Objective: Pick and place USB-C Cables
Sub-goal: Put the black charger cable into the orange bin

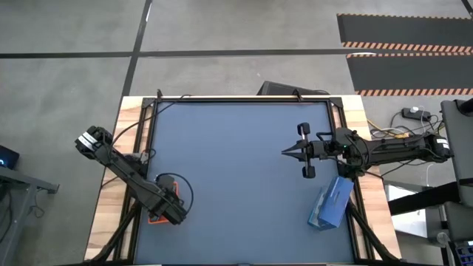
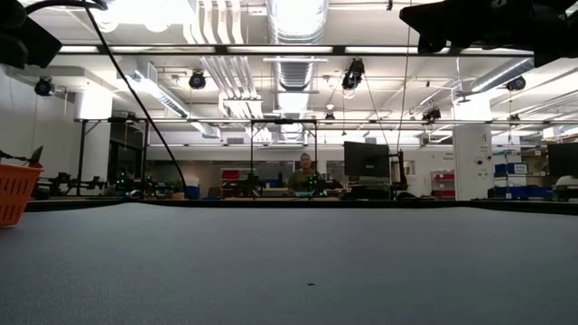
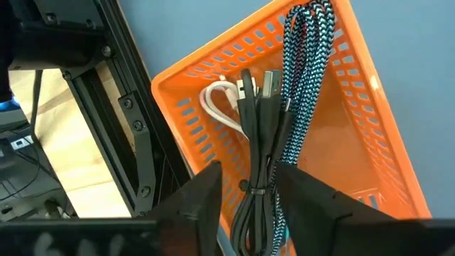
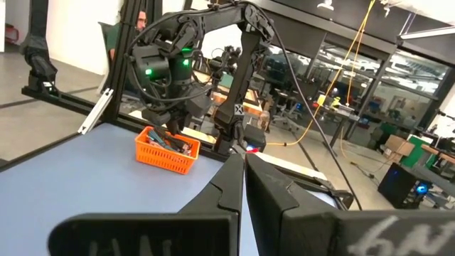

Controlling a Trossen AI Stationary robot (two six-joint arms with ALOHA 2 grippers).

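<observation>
Braided teal cable (image 3: 307, 78), smooth black cable (image 3: 259, 163), perforated orange tray (image 3: 370, 135)

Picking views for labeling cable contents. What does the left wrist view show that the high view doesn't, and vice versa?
Left wrist only: inside the orange tray, a black cable, a teal-blue cable and a white cable, with the left gripper open around the black cable's bundle.

High only: the whole table, the right gripper shut over its right half, away from the tray, and a flat blue box near the right edge.

Both: the tray and the left gripper over it.
</observation>
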